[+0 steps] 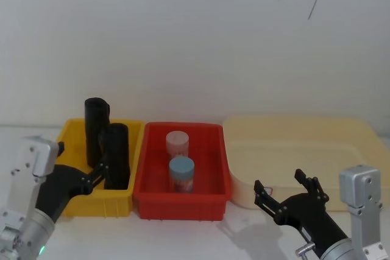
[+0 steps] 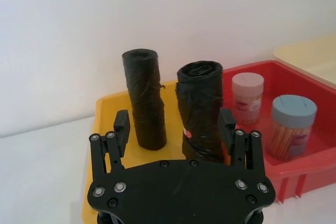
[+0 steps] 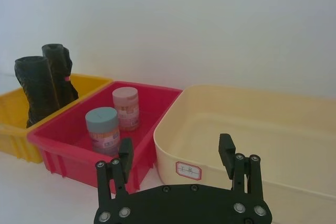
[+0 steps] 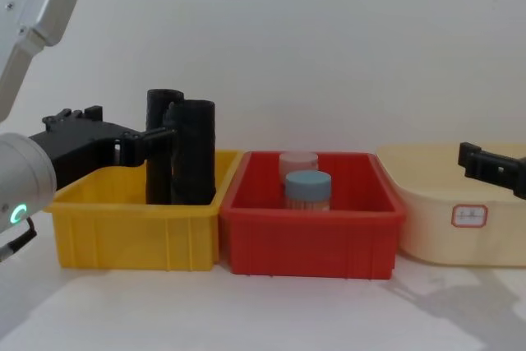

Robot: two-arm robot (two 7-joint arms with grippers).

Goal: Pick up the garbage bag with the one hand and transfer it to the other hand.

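Two black rolls stand upright in the yellow bin (image 1: 68,131). The garbage bag (image 1: 117,150) (image 2: 199,103) (image 4: 194,150) is the nearer roll, crinkled and with a small red-and-white sticker low on its side. My left gripper (image 1: 101,172) (image 2: 174,123) (image 4: 164,134) is open at the bag. The bag stands between the fingers, close to one of them and not clamped. The other roll (image 1: 95,127) (image 2: 144,98), with a small flap on its side, stands just behind. My right gripper (image 1: 279,182) (image 3: 176,148) (image 4: 470,159) is open and raised, in front of the cream tub.
A red bin (image 1: 181,208) next to the yellow one holds a pink-lidded jar (image 1: 177,143) and a blue-lidded jar (image 1: 181,173). A large cream tub (image 1: 304,127) stands at the right. A white wall closes off the back.
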